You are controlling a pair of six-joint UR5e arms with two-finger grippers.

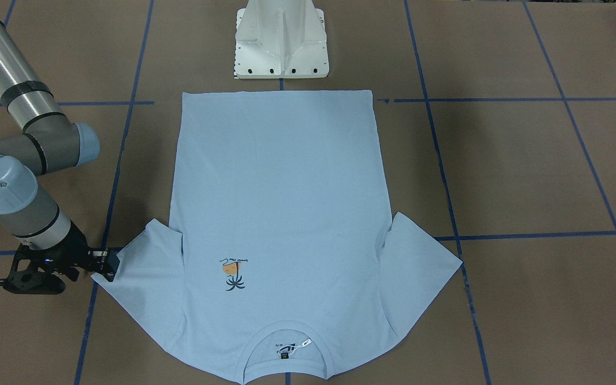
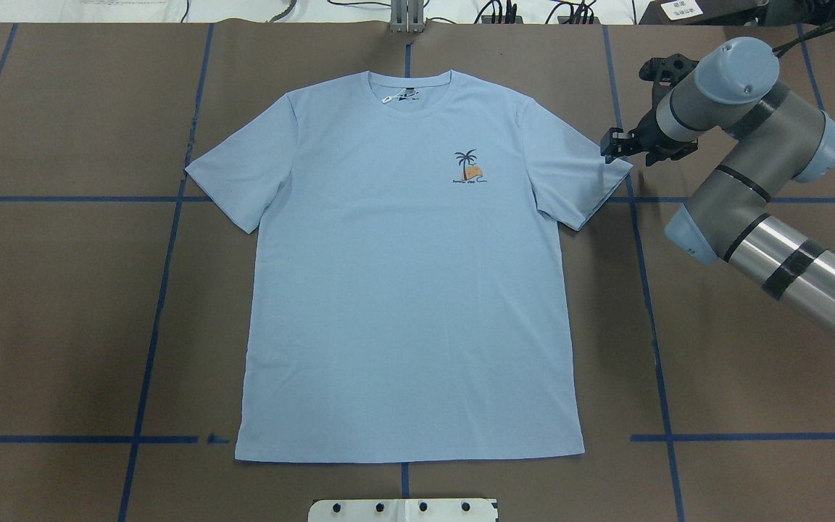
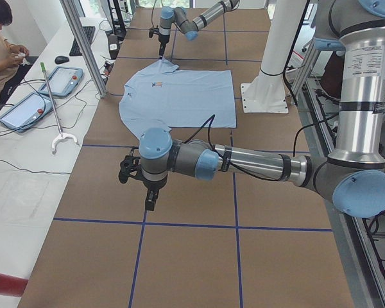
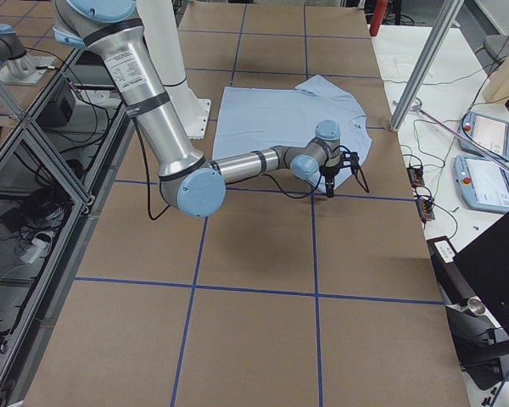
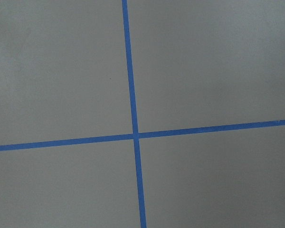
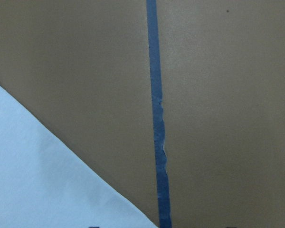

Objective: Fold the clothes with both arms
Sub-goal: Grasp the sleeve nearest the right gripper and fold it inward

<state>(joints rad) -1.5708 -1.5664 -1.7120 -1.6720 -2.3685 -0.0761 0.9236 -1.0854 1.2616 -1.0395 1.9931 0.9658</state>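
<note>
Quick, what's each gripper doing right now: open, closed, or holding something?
Left gripper: cannot tell if open or closed, it shows only from the side; holding nothing.
Right gripper: looks open, holding nothing, at the T-shirt sleeve edge.

left gripper jaws open or closed, cannot tell; collar whole

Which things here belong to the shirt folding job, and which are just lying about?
Part of the job: light blue T-shirt; right gripper at its sleeve; left gripper over the table.

Just lying about: white pedestal base; tablets, keyboard and reacher stick on the side bench.
</note>
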